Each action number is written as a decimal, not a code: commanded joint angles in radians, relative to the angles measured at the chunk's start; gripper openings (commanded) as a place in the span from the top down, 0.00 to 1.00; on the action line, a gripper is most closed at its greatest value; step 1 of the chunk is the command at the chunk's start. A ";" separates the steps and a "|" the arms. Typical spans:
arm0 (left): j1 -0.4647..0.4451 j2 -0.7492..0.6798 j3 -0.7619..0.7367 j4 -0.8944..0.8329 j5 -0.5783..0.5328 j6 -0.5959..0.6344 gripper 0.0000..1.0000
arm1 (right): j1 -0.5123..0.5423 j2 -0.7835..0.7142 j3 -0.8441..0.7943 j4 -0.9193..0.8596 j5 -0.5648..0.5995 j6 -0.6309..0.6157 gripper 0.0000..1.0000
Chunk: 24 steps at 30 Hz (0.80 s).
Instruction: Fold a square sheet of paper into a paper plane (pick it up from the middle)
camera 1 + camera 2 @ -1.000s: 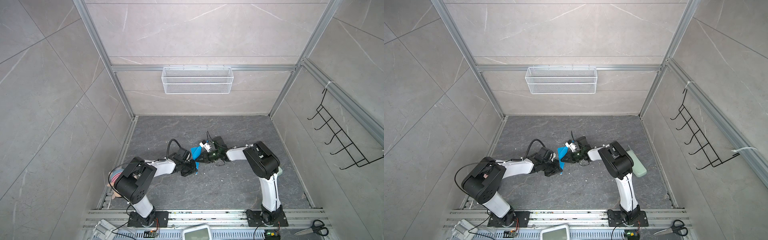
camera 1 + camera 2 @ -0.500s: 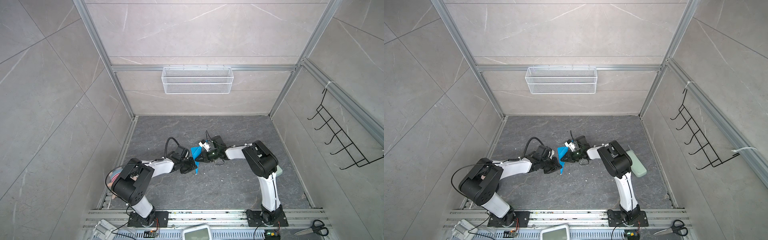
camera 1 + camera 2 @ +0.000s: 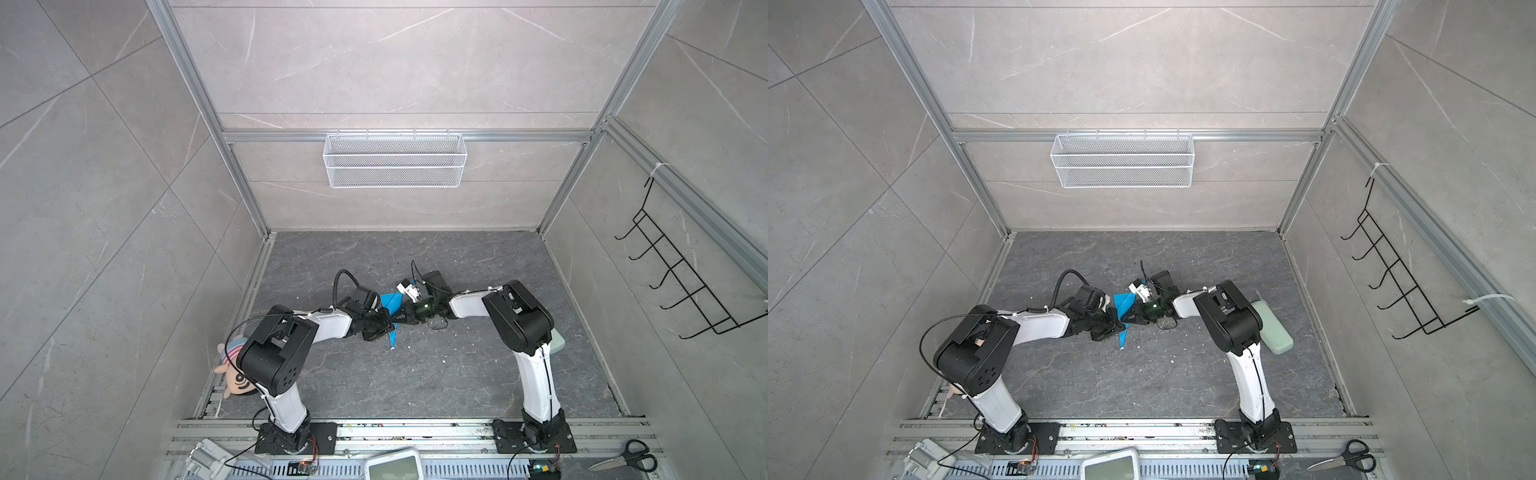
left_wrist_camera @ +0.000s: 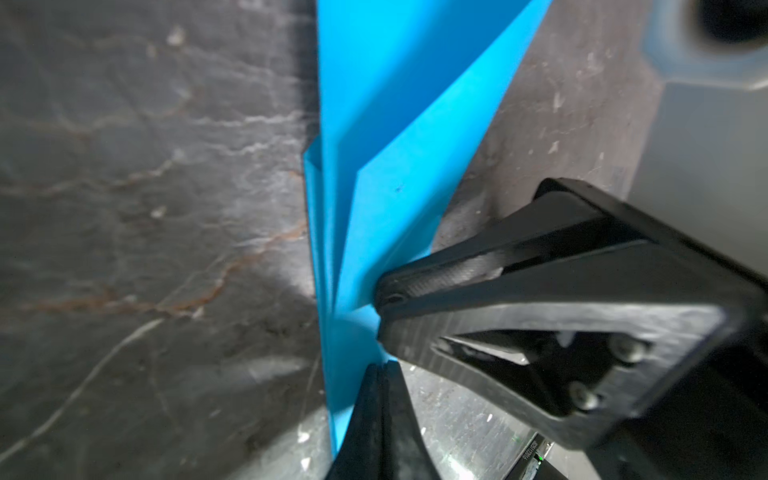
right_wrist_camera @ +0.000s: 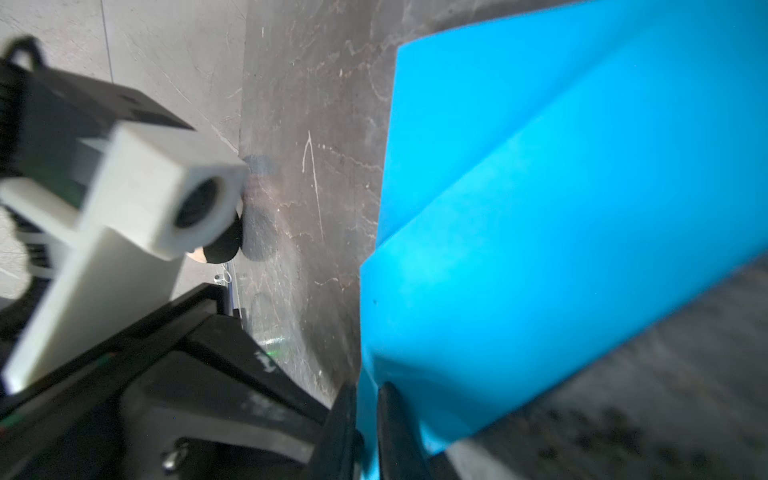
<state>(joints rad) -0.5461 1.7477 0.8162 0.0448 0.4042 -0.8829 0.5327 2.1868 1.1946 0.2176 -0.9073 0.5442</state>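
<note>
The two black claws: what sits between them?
The folded blue paper plane. In the left wrist view it fills the gap between the right gripper, pinching it, and the shut left gripper.

No words I can read here

In my left wrist view, a small strip (image 4: 528, 454) on a dark part at the edge has tiny letters or numbers on it, but they are turned sideways and too small for me to make out. In my right wrist view, a black part (image 5: 232, 374) has some white marks (image 5: 266, 360) on it, too blurry to tell what they say. In both top views everything is too far away to show any words.
</note>
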 commanded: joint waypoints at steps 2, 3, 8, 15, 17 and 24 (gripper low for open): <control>-0.002 0.012 0.018 -0.111 -0.029 0.017 1.00 | -0.037 0.042 0.013 0.040 0.018 0.046 0.84; -0.003 0.010 0.020 -0.134 -0.043 0.025 1.00 | -0.044 0.044 0.022 0.039 0.018 0.044 0.84; -0.005 0.001 0.014 -0.172 -0.069 0.031 1.00 | -0.091 0.077 0.076 0.037 0.012 0.053 0.85; -0.006 0.011 0.024 -0.175 -0.064 0.039 1.00 | -0.111 0.149 0.194 -0.039 0.038 0.045 0.85; -0.007 0.010 0.025 -0.178 -0.066 0.039 1.00 | -0.116 0.162 0.208 -0.048 0.057 0.051 0.85; -0.006 0.003 0.030 -0.183 -0.064 0.046 1.00 | -0.151 0.184 0.274 -0.100 0.143 0.071 0.85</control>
<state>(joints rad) -0.5499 1.7473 0.8467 -0.0307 0.3706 -0.8631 0.4072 2.3287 1.4445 0.1825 -0.8509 0.6106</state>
